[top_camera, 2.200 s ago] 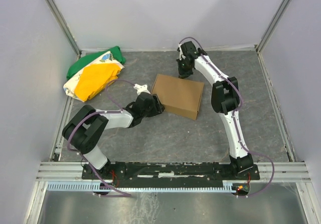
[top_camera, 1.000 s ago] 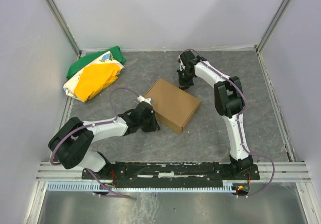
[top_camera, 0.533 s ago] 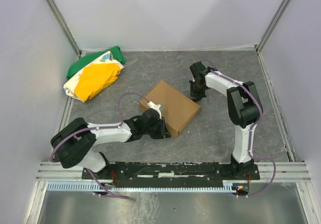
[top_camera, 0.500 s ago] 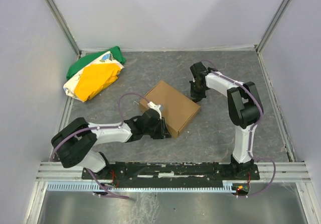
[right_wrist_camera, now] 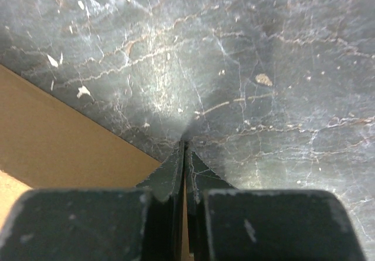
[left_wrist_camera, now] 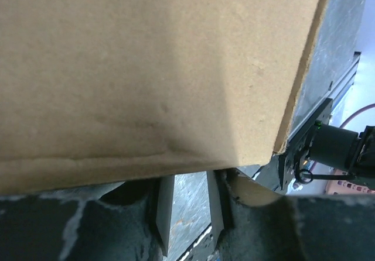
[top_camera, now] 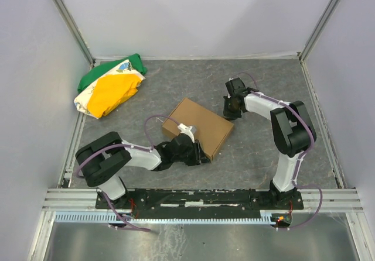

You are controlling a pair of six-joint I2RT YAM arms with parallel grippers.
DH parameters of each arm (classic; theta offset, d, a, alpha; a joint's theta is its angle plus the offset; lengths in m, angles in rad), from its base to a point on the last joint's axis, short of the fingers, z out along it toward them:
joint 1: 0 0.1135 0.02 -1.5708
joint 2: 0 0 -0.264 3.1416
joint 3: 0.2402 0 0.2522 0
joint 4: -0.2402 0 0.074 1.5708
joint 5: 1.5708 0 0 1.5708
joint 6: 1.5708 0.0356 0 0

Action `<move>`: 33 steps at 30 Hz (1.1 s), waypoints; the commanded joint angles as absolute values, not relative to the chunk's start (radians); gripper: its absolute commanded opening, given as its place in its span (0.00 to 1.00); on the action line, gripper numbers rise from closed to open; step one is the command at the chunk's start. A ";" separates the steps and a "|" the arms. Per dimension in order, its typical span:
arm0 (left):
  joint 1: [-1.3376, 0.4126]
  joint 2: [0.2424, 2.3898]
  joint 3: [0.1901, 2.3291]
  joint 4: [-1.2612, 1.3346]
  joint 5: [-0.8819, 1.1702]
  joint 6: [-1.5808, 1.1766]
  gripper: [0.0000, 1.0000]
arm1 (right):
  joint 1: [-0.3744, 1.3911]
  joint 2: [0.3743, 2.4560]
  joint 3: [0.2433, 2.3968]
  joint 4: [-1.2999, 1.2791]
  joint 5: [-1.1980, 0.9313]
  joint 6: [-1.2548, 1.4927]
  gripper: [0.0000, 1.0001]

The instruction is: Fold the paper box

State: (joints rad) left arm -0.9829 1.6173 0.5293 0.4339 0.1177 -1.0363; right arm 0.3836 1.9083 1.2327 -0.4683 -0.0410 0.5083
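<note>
Roughly from left: a green, yellow and white cloth bundle (top_camera: 111, 88) lies at the far left of the bench (top_camera: 146, 74), well apart from the rest. The left arm stretches low along the near side. Left hand (top_camera: 196, 153) sits against the near edge of the paper box (top_camera: 198, 126), its fingers (left_wrist_camera: 163, 214) a little spread, bare bench between them, nothing pinched. The box rests mid-bench, a compact brown rectangle turned at an angle. Right hand (top_camera: 232, 106) is at the box's far right corner, fingers pressed together, tips just beside the cardboard edge.
</note>
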 commanded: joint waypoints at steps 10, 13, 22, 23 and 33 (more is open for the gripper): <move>-0.995 1.628 0.597 0.292 -0.031 -1.035 0.42 | 0.455 2.045 1.341 -0.674 0.046 0.476 0.05; -0.996 1.541 0.623 0.081 -0.114 -0.994 0.41 | 0.440 2.067 1.413 -0.717 0.081 0.462 0.05; -0.994 1.279 0.700 -0.528 -0.505 -0.907 0.48 | 0.415 2.132 1.640 -0.834 0.094 0.409 0.05; -0.991 1.267 0.694 -0.564 -0.560 -0.921 0.54 | 0.415 2.145 1.670 -0.843 0.079 0.402 0.05; -0.921 1.342 0.693 -0.451 -0.569 -0.836 0.53 | 0.398 2.103 1.635 -0.866 0.255 0.493 0.04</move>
